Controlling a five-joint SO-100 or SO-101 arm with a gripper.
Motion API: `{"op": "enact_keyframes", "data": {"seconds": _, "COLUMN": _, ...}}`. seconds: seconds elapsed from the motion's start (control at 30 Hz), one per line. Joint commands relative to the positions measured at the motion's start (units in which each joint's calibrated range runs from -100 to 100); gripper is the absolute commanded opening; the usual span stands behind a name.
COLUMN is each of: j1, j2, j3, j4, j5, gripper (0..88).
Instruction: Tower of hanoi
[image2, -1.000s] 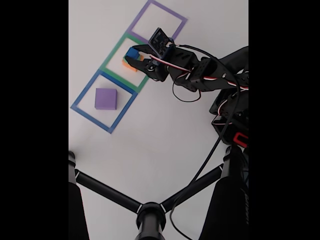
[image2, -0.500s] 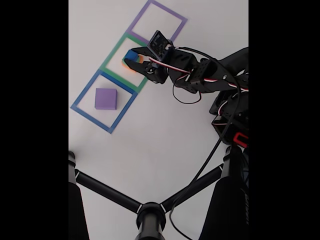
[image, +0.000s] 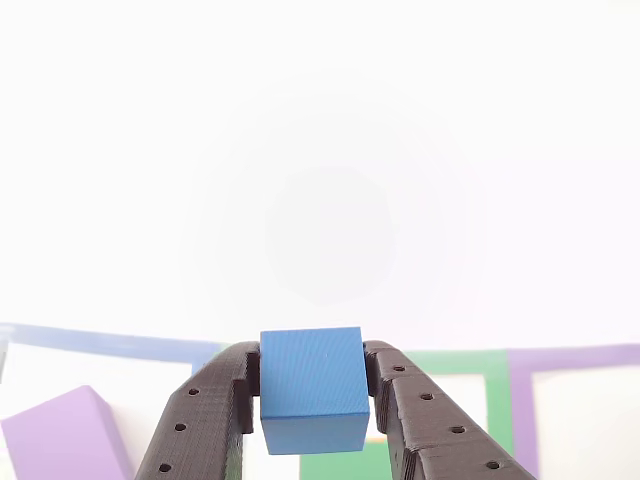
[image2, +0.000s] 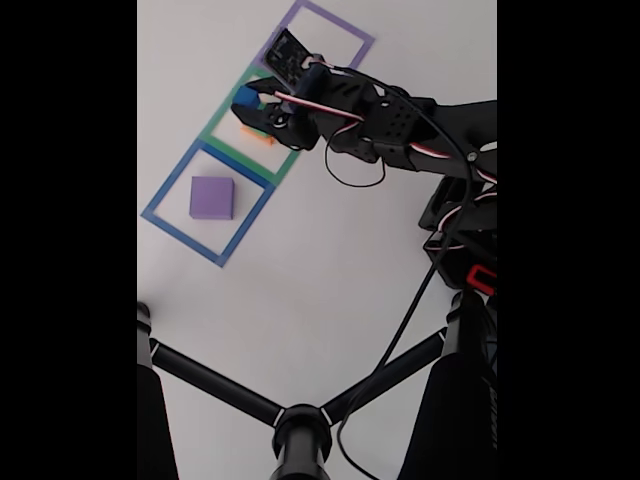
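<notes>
My gripper (image: 312, 356) is shut on the small blue block (image: 311, 385), which sits square between the two black fingers (image: 205, 420). In the fixed view the gripper (image2: 250, 106) holds the blue block (image2: 245, 97) lifted above the green taped outline (image2: 222, 110). Below it, an orange block (image2: 258, 134) lies inside that outline, partly covered by the gripper. The purple block (image2: 211, 197) lies flat in the blue taped outline (image2: 160, 192); it also shows at the lower left of the other view as the purple block (image: 60, 435).
A purple taped outline (image2: 345, 28) lies beyond the green one. The arm's base (image2: 465, 240) and cables stand at the right. Black tripod legs (image2: 300, 425) cross the bottom of the fixed view.
The gripper has risen with the blue block, up and to the left in the fixed view, off the green block on the orange one. The purple block has not moved.
</notes>
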Motion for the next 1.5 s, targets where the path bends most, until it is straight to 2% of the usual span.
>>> {"op": "enact_keyframes", "data": {"seconds": 0.0, "j1": -1.4, "j2": -7.0, "j3": -15.6, "j4": 23.7, "j5": 0.6, "gripper": 3.8}}
{"op": "enact_keyframes", "data": {"seconds": 0.13, "j1": -3.3, "j2": -10.2, "j3": -31.1, "j4": 47.3, "j5": 0.6, "gripper": 3.6}}
{"op": "enact_keyframes", "data": {"seconds": 0.27, "j1": -6.7, "j2": -10.7, "j3": -47.0, "j4": 65.7, "j5": 0.6, "gripper": 3.9}}
{"op": "enact_keyframes", "data": {"seconds": 0.4, "j1": -9.9, "j2": -10.2, "j3": -59.0, "j4": 77.4, "j5": 0.6, "gripper": 3.9}}
{"op": "enact_keyframes", "data": {"seconds": 0.5, "j1": -11.9, "j2": -10.5, "j3": -62.5, "j4": 81.5, "j5": 0.6, "gripper": 3.7}}
{"op": "enact_keyframes", "data": {"seconds": 0.9, "j1": -16.2, "j2": -10.7, "j3": -63.4, "j4": 82.1, "j5": 0.6, "gripper": 3.2}}
{"op": "enact_keyframes", "data": {"seconds": 1.1, "j1": -19.2, "j2": -10.8, "j3": -59.4, "j4": 79.0, "j5": 0.6, "gripper": 3.2}}
{"op": "enact_keyframes", "data": {"seconds": 1.27, "j1": -18.8, "j2": -12.3, "j3": -46.4, "j4": 67.5, "j5": 0.6, "gripper": 3.2}}
{"op": "enact_keyframes", "data": {"seconds": 1.47, "j1": -17.0, "j2": -13.5, "j3": -25.6, "j4": 45.2, "j5": 0.6, "gripper": 3.1}}
